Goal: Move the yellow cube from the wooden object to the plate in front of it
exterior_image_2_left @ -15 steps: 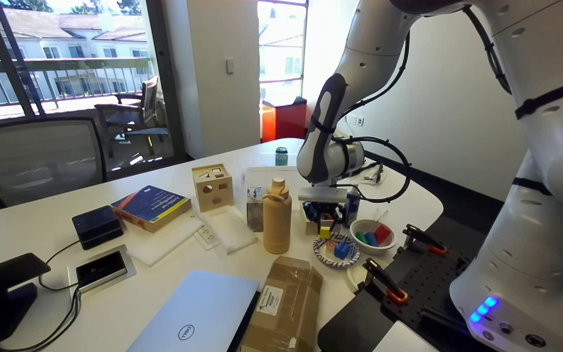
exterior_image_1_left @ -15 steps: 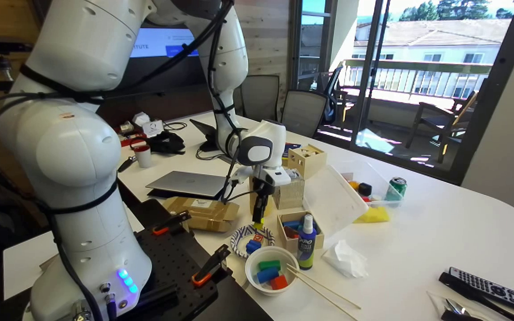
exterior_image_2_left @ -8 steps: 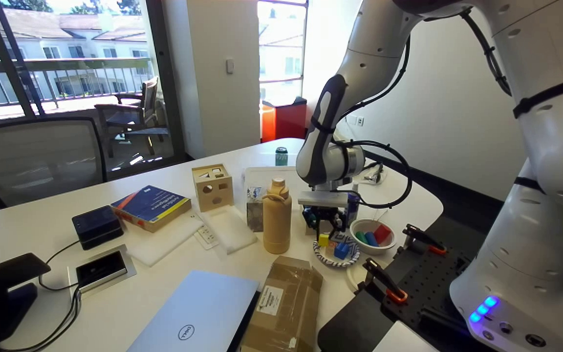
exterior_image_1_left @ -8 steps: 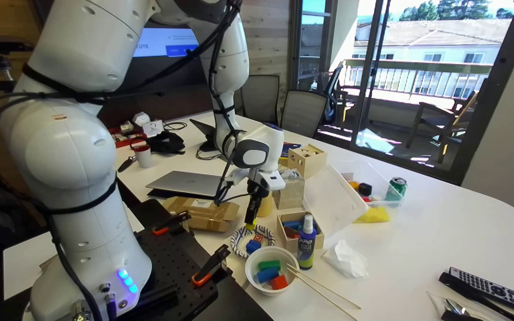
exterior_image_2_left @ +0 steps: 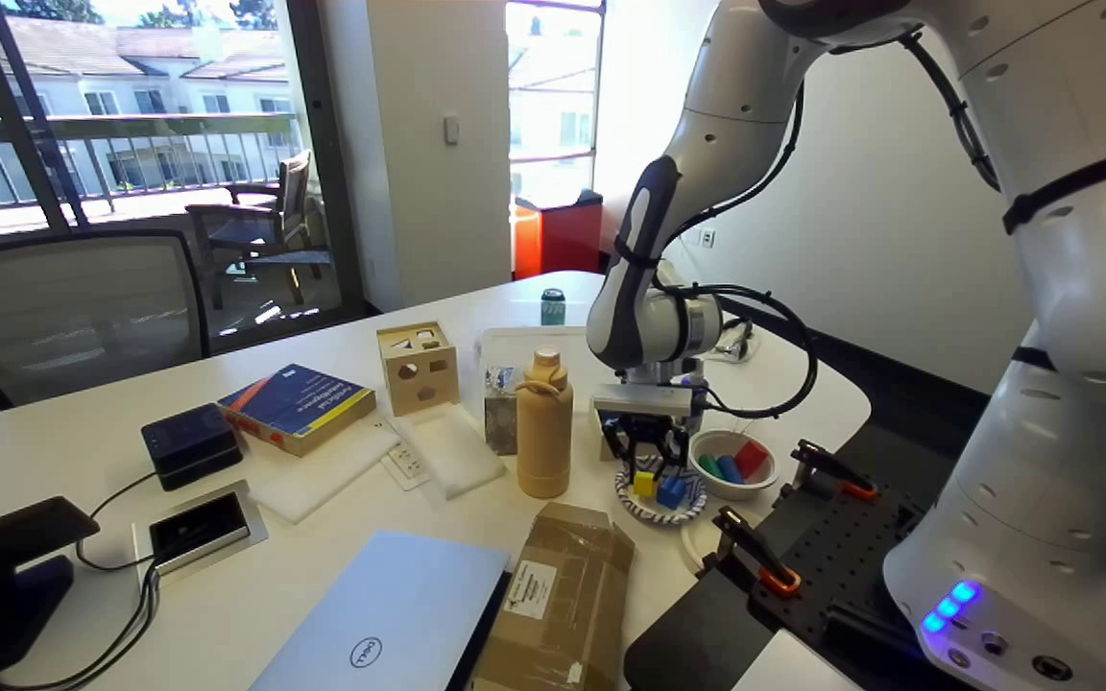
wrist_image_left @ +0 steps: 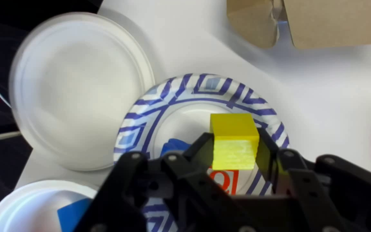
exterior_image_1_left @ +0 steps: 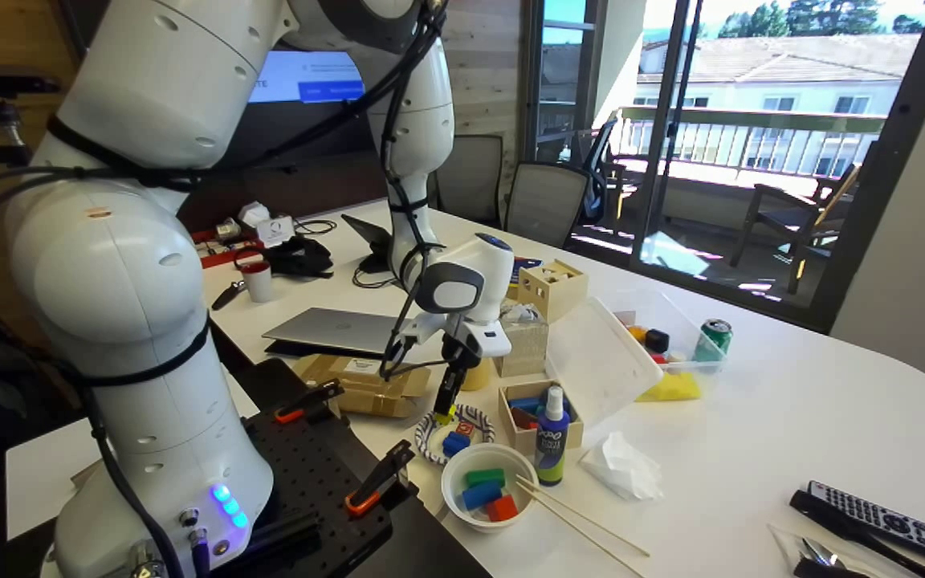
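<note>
The yellow cube [wrist_image_left: 235,141] is held between both fingertips of my gripper [wrist_image_left: 234,139], shut on its sides. In both exterior views the cube [exterior_image_1_left: 445,417] [exterior_image_2_left: 643,484] is low over the plate [exterior_image_1_left: 422,443], which has a blue-patterned rim. I cannot tell whether the cube touches the plate. The plate [wrist_image_left: 130,127] also holds a blue piece [wrist_image_left: 174,145] and a red-lettered block [wrist_image_left: 225,180], partly hidden below the cube. The wooden object, seemingly the pale open box [exterior_image_1_left: 521,440] with several blocks, stands beside the plate; in an exterior view it is mostly hidden behind the gripper [exterior_image_2_left: 655,470].
A white bowl [exterior_image_1_left: 450,490] with colored blocks stands close to the plate. A white round lid [wrist_image_left: 79,87] and a cardboard box [exterior_image_2_left: 563,585] flank it. A tan bottle [exterior_image_2_left: 544,432], a spray bottle [exterior_image_1_left: 552,441] and a wooden shape-sorter [exterior_image_2_left: 419,369] stand nearby.
My gripper has come down with the cube still held, moving lower over the plate. The cube now hides the red-lettered block in an exterior view.
</note>
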You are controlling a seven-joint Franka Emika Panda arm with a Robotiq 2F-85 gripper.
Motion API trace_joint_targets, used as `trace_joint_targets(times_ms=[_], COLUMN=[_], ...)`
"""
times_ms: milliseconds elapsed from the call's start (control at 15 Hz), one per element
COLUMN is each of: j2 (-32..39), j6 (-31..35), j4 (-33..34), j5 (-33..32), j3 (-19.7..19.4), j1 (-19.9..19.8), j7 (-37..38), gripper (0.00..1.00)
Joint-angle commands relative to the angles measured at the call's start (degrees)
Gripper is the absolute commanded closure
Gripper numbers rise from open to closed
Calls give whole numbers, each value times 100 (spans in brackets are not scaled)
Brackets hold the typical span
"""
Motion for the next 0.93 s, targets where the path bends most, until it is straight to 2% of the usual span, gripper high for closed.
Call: trace_joint_targets(times_ms=[0, 333, 533, 867], j2=[-12, -105, -319, -687], j6=[27, 124, 331, 203], j4=[-20, -42, -156, -247], j5=[112, 139, 209, 110], j3=[-5, 93, 238, 83], j1=[-28, -152, -317, -264], j7=[-166, -401, -898, -1300], gripper=[36, 2, 0, 0])
